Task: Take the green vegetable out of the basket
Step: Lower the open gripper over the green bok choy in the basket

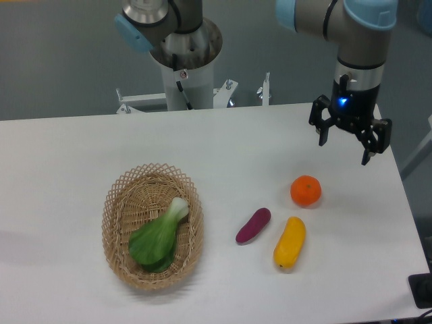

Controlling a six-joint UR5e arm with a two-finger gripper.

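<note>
The green vegetable [159, 237] lies inside the tan wicker basket [119, 206] at the left front of the table, its pale stalk end pointing up and right. My gripper [345, 152] hangs open and empty above the table's right side, far to the right of the basket, its fingers pointing down.
An orange [306, 190] sits below the gripper. A purple eggplant-like piece [253, 225] and a yellow oblong vegetable [289, 241] lie between the basket and the right edge. The arm's base column [185, 67] stands behind the table.
</note>
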